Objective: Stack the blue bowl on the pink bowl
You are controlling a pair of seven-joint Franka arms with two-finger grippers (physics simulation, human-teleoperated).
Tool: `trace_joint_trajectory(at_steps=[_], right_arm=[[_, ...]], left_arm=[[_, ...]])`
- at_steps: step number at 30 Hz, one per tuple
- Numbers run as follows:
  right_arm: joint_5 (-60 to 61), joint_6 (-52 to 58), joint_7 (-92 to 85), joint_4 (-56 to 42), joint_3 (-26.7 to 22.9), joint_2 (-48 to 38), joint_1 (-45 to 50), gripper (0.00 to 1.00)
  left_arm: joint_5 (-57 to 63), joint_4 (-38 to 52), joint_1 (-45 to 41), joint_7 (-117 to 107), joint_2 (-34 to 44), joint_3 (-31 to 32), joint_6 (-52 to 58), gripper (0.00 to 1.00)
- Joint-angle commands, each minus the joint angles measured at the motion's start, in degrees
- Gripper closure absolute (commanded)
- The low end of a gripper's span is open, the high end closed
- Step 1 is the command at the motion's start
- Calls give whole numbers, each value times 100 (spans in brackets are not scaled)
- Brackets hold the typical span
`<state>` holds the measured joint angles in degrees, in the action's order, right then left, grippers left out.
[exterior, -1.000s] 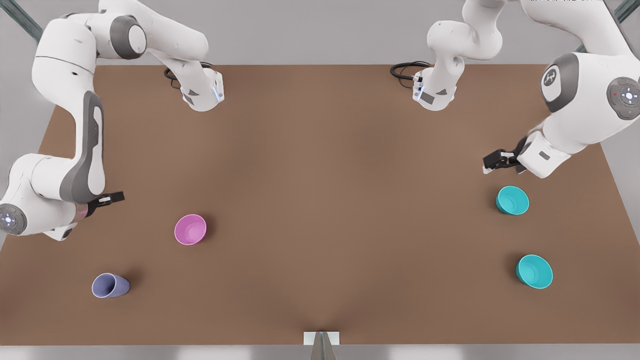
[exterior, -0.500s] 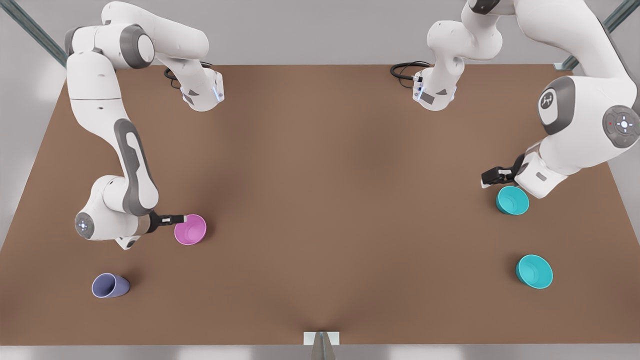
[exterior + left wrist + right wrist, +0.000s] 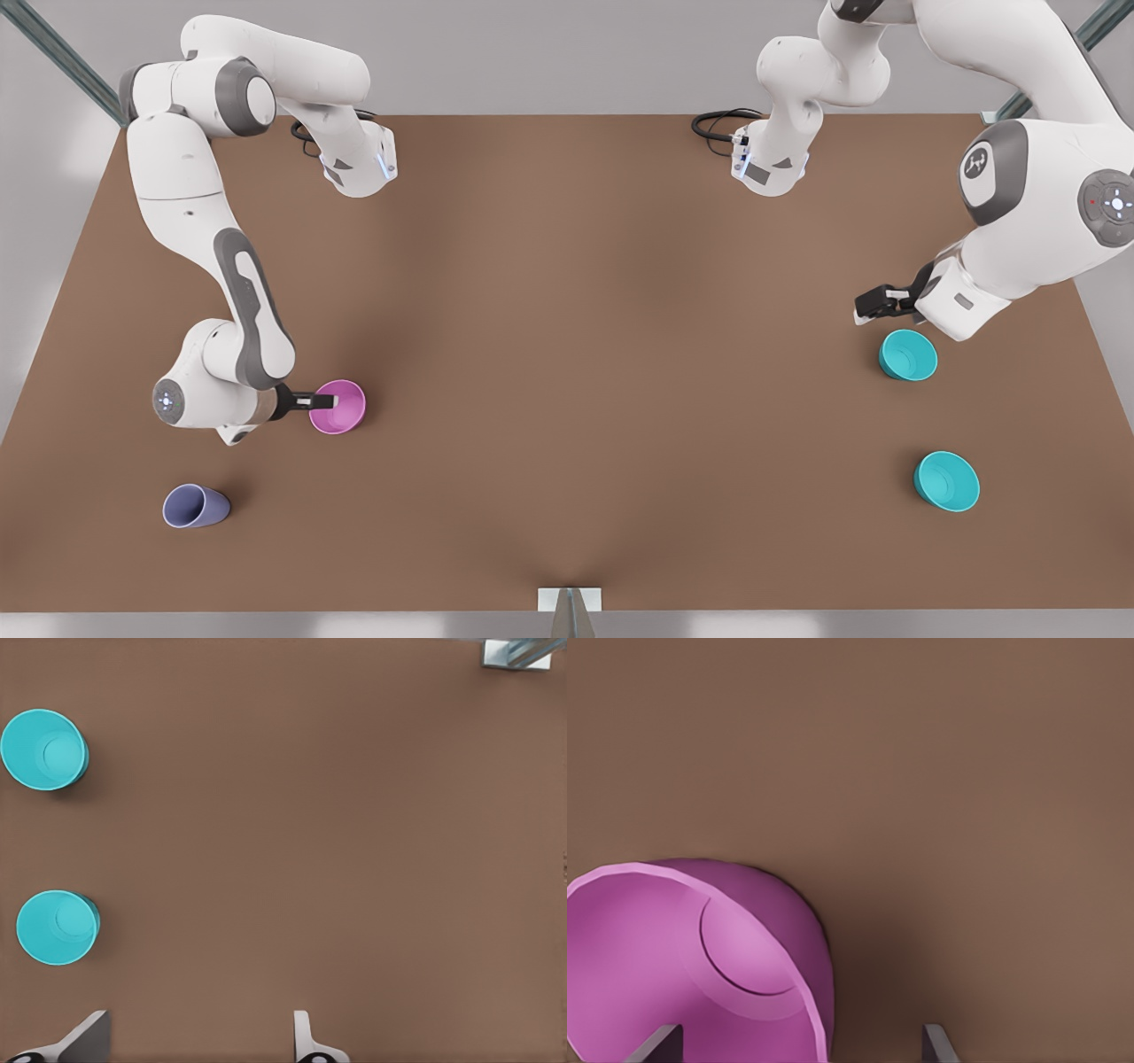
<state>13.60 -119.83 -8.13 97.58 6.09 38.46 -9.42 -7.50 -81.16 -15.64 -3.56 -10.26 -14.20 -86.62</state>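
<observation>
Right hand (image 3: 326, 401) has closed in on the pink bowl (image 3: 339, 408) within the last second, fingers spread and unclenched astride its near wall, so it looks set to grip that bowl. Left hand (image 3: 873, 304), also released, has barely shifted; the blue bowl (image 3: 908, 354) sits ungrasped just beside it on the table (image 3: 567, 354), second teal bowl (image 3: 946, 481) beyond. No legible writing.

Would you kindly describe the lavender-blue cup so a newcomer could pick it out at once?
Start at the brown table and go to its near corner on the front view's left. Below the pink bowl and the right hand at its rim sits the lavender-blue cup. It is taller and narrower than the bowls, and the only lavender thing.
</observation>
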Motion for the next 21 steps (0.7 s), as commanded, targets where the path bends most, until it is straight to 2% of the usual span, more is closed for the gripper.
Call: trace_joint_trajectory(at_steps=[1, 3, 4, 6, 10, 12, 14, 16, 17, 21], right_arm=[[-6, -76, 312, 6, 6, -5, 2, 29], [2, -76, 312, 6, 6, -5, 2, 51], [-6, -85, 312, 6, 6, -5, 2, 58], [2, -93, 312, 6, 6, 48, 2, 68], [2, 3, 259, -37, 6, 39, -16, 79], [2, 30, 285, -73, 102, -40, -7, 79], [2, 372, 312, -283, 410, -163, 2, 79], [2, 416, 521, -529, 980, -199, 2, 79], [2, 408, 943, -652, 1350, -164, 11, 79], [29, 136, 2736, -1566, 1403, 345, 1389, 79]], left_arm=[[3, 4, 0, 154, 6, -4, 22, 0], [3, 4, 0, 145, -2, -4, 22, 0], [3, 4, 0, 145, -3, -12, 22, 0], [3, 4, 0, 145, -46, -4, 40, 0], [-138, 4, 0, 49, -99, -13, 31, 0], [-103, 4, 9, 127, -152, -21, 31, 0], [-102, -75, 17, 92, -117, -21, -4, 0], [-50, -725, 0, 251, 348, 110, -285, 0], [-24, -682, 9, 172, 367, 347, -233, 0], [-6, -611, 17, -31, 323, 409, -66, 0]])
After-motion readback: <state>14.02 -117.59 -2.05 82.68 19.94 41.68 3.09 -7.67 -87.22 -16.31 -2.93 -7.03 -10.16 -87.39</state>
